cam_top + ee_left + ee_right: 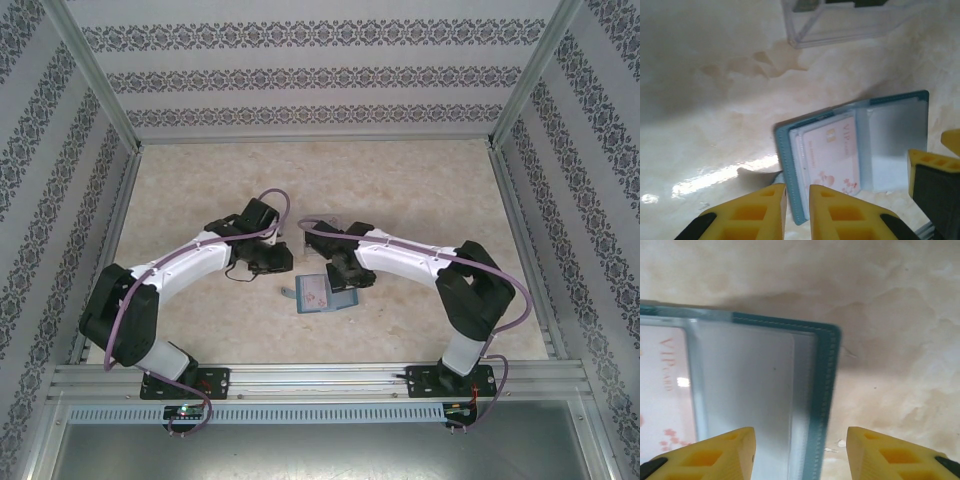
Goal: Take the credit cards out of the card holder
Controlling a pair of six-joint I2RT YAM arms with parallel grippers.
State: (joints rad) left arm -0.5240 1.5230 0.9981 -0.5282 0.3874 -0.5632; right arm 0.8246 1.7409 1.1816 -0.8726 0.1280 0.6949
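Top view: holder open flat on the surface, a little toward 6 o'clock from centre; left gripper near it at 10 o'clock, right gripper right at its 1 o'clock corner; finger spacing too small to read here. Left wrist view: holder open, fold running roughly 12 to 6, pink-and-white card marked VIP tucked in the 9 o'clock panel, pale grey panel at 3 o'clock; left gripper at 6 o'clock, pressed almost together with only a thin slit, over the holder's 9 o'clock edge, nothing visibly pinched; right gripper's finger at 4 o'clock beside the grey panel; clear tray at 12 o'clock, apart from the holder. Right wrist view: right gripper spread wide at 6 o'clock, one finger over the grey panel, the other over bare surface, holder's teal edge between them; card at 9 o'clock.
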